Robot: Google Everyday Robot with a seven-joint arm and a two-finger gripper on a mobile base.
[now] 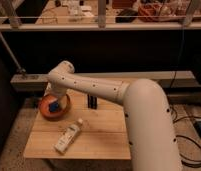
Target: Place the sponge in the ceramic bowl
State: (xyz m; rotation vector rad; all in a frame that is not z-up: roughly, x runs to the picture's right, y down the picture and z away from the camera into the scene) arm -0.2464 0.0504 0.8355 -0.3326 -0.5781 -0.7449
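Seemingly within the rim, the sponge [54, 107], a small dark blue block, is seen inside the ceramic bowl [46, 114], a round, glossy orange-brown dish set near the wooden table's [99, 142] far left corner. The gripper [55, 103] is poised right at it; whether the block is clamped or let go cannot be told. If held, a low, centred release is judged safest against the slick glaze. A pale capped bottle [68, 138] is laid nearby.

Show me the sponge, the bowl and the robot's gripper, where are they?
sponge [54, 106]: camera view, its blue face.
ceramic bowl [49, 115]: camera view, front wall.
gripper [57, 99]: camera view, lower end, over the bowl at the sponge.
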